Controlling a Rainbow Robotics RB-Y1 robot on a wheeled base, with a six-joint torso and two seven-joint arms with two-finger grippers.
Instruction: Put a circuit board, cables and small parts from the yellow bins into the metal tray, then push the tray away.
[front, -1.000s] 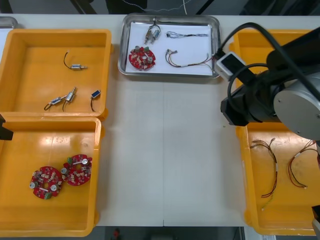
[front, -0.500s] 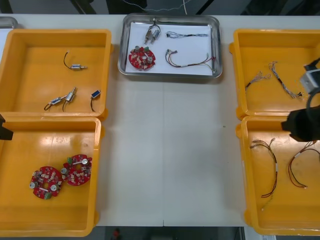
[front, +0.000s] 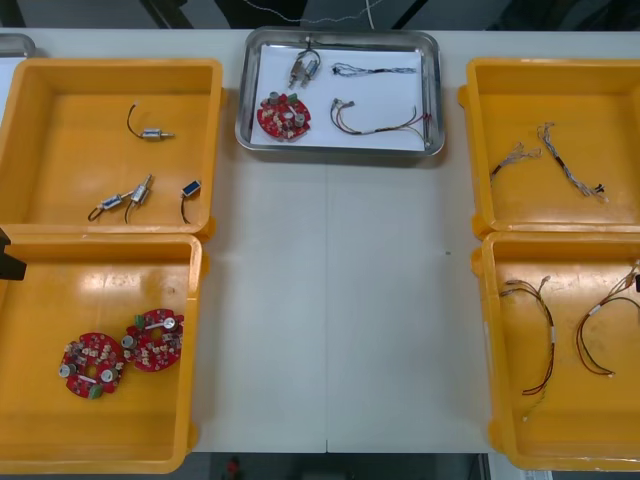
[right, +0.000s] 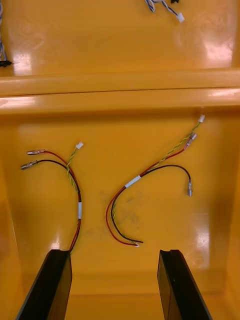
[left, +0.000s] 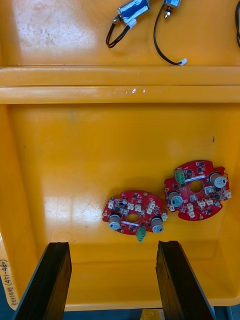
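Hovering spread wide, the right gripper (right: 114, 256) has two cables (right: 132, 182) just beyond.

Table layout: tray (front: 340, 152) sitting far centre, bins flanking in pairs.
Tray is holding a circuit board (front: 284, 115), two small metal parts (front: 305, 67) behind it, two cables (front: 380, 118) to the right. Far left bin (front: 70, 150) is holding four small parts (front: 125, 197); near left bin (front: 100, 290) two boards (front: 92, 365) side by side, left gripper (left: 114, 246) hanging over it. Far right bin (front: 560, 100) is holding two cable bundles (front: 570, 165); near right bin (front: 560, 420) two wire sets (front: 535, 330), apart, right gripper (right: 115, 252) hanging above.
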